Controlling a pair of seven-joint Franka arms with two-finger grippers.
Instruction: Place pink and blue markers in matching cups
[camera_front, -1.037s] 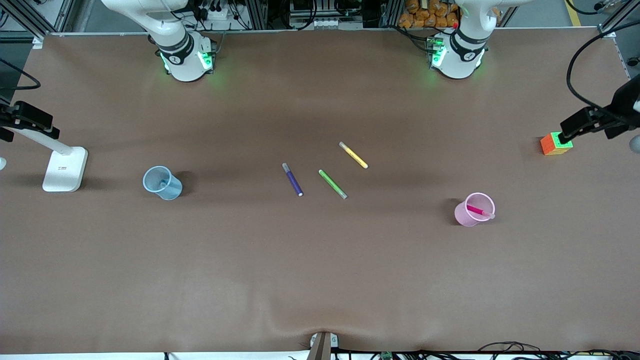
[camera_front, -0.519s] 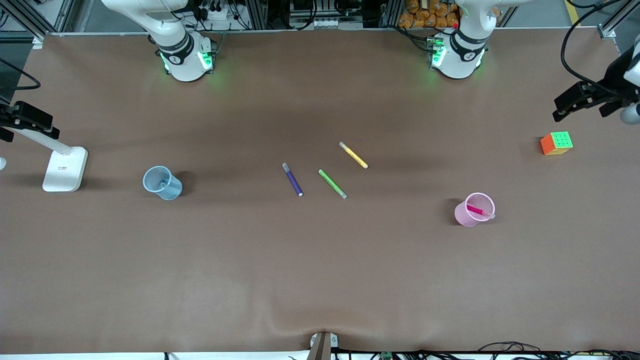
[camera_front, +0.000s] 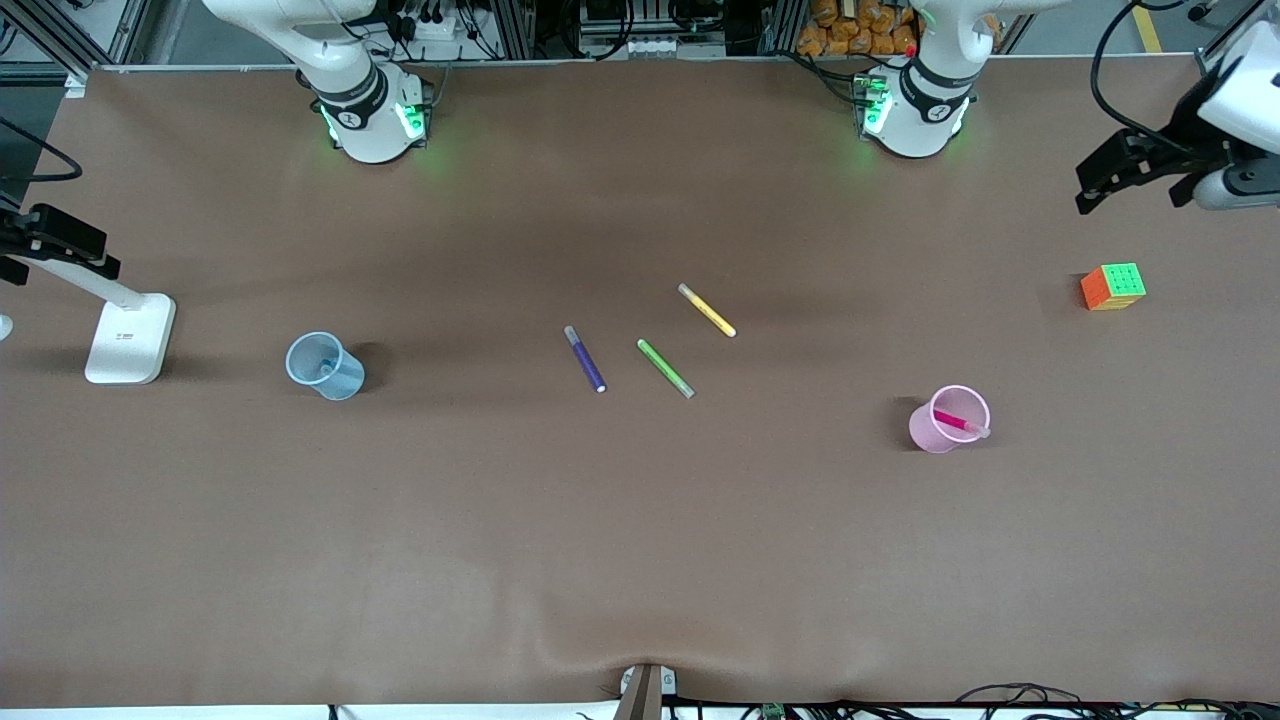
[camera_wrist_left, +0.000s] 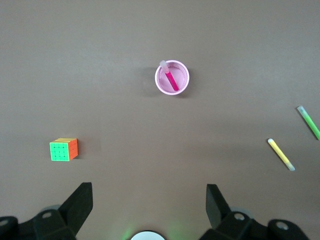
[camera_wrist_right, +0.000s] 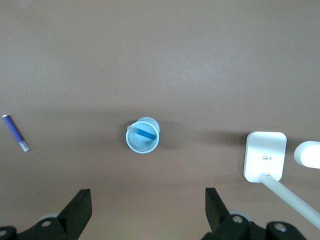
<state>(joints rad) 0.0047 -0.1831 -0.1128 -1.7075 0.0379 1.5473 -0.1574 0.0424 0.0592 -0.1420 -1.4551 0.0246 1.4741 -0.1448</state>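
Observation:
The light pink cup (camera_front: 940, 425) stands upright toward the left arm's end of the table, with the pink marker (camera_front: 958, 423) leaning inside it; both show in the left wrist view (camera_wrist_left: 172, 77). The light blue cup (camera_front: 325, 366) stands toward the right arm's end with the blue marker (camera_wrist_right: 146, 133) inside it. My left gripper (camera_front: 1100, 178) is up in the air near the table's edge, open and empty (camera_wrist_left: 148, 200). My right gripper (camera_wrist_right: 148, 205) is open and empty, high over the table near the blue cup (camera_wrist_right: 143, 135), and at the left edge of the front view.
A dark purple marker (camera_front: 585, 359), a green marker (camera_front: 666, 368) and a yellow marker (camera_front: 707, 310) lie at mid-table. A colour cube (camera_front: 1113, 287) sits toward the left arm's end. A white stand (camera_front: 130, 338) is beside the blue cup.
My left gripper has moved from over the colour cube toward the robots' edge of the table, uncovering the cube. Cups and markers have not moved.

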